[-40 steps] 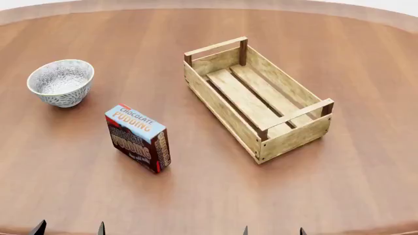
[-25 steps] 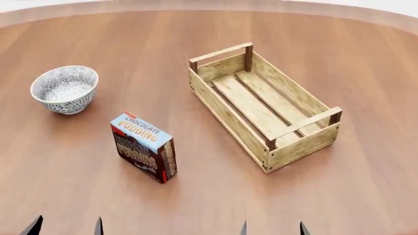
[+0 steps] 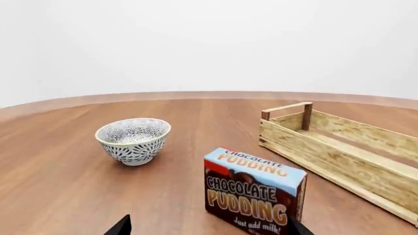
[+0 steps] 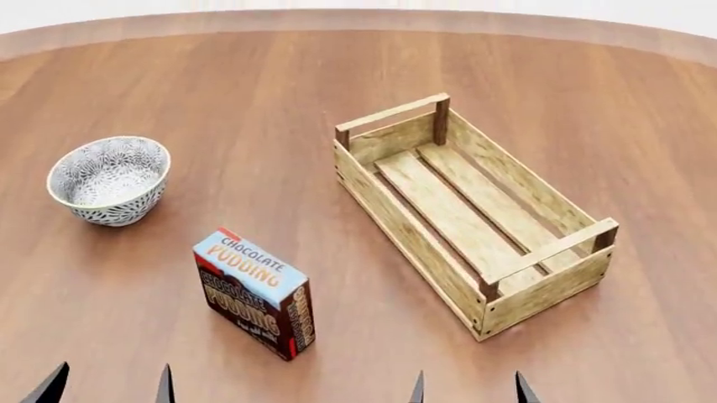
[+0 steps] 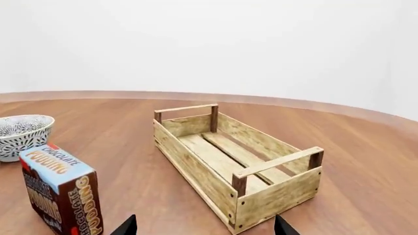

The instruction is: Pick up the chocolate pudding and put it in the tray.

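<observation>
Wooden table [image 4: 224, 101], chocolate pudding [image 4: 254, 294] and tray [image 4: 476, 214] lower in view than before, both tools' tips apart.

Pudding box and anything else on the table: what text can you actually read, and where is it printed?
"CHOCOLATE PUDDING": orange letters on the light-blue top face of the pudding box.
"CHOCOLATE PUDDING": large letters on its dark front face.
"Just add milk!": small script low on that front face, readable only in the left wrist view.
Narrow side panel: lettering runs sideways, partly cut off.
Bowl and crate: no text.
</observation>
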Robot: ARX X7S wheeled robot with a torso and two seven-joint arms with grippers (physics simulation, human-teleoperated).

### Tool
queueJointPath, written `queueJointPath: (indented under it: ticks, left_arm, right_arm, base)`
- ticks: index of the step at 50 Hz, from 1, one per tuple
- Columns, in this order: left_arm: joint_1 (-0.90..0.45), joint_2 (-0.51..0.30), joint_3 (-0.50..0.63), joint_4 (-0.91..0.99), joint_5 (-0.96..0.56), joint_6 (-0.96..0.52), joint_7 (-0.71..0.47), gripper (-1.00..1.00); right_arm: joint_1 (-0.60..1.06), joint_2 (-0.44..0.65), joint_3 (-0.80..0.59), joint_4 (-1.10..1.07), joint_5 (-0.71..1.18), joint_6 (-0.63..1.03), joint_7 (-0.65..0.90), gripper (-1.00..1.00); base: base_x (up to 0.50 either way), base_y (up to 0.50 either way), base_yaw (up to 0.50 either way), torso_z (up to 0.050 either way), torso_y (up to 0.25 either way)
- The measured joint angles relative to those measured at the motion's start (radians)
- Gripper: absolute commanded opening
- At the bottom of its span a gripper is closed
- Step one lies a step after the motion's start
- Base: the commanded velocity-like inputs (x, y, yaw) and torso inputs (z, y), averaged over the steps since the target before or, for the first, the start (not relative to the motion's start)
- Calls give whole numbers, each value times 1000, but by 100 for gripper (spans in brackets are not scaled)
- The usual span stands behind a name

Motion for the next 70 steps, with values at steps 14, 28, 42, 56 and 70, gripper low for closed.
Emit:
queueJointPath:
  ticks: [14,28,42,56,70]
  left_arm:
    - [1,-16,15,2,-22,4,-17,100]
    - [2,-30,31,1,-38,10,-34,100]
    - [0,-45,45,9,-50,6,-49,100]
    - [-1,-57,55,14,-62,5,-62,100]
    - [3,-66,62,14,-75,12,-72,100]
  right_arm:
    - [4,14,-19,3,19,-5,14,100]
    - [6,28,-34,-3,37,-3,27,100]
    - [13,40,-50,-9,45,3,42,100]
    - [38,57,-83,-44,56,51,33,100]
    - [-2,118,-151,-70,95,22,-86,100]
  base:
    - [271,2,0,0,0]
    - [279,0,0,0,0]
    - [282,0,0,0,0]
    - [86,0,0,0,0]
    - [0,0,0,0,0]
